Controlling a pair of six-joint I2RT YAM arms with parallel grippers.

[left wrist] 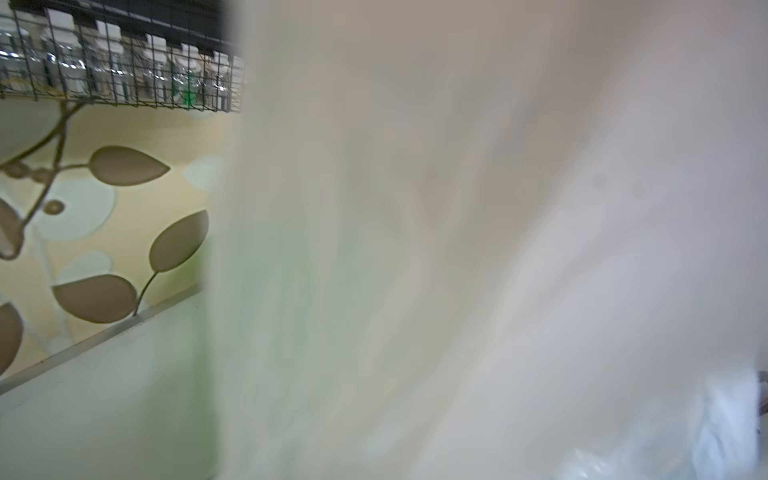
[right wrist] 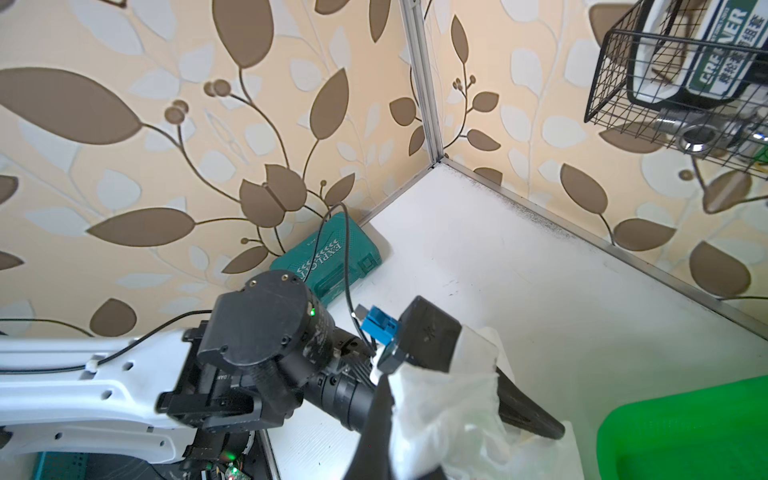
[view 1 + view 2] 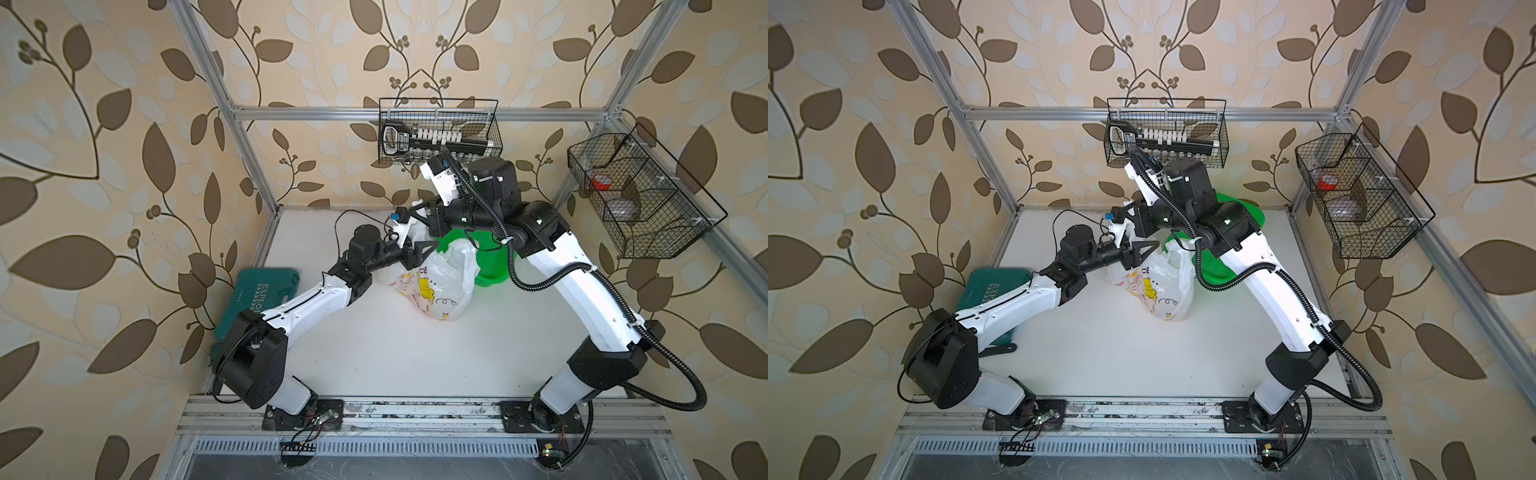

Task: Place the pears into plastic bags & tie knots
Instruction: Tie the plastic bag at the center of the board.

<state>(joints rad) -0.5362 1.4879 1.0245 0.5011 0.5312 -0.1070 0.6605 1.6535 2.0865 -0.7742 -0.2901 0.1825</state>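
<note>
Meanwhile left gripper (image 2: 469, 419) straddles the plastic bag (image 3: 440, 282); right gripper closed

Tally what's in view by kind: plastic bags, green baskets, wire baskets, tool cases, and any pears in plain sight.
Plastic bag: 1
Green basket: 1
Wire baskets: 2, one on the back wall, one on the side wall
Teal tool case: 1
Pears in plain sight: 0; the bag's inside cannot be made out
Total: 5
</note>
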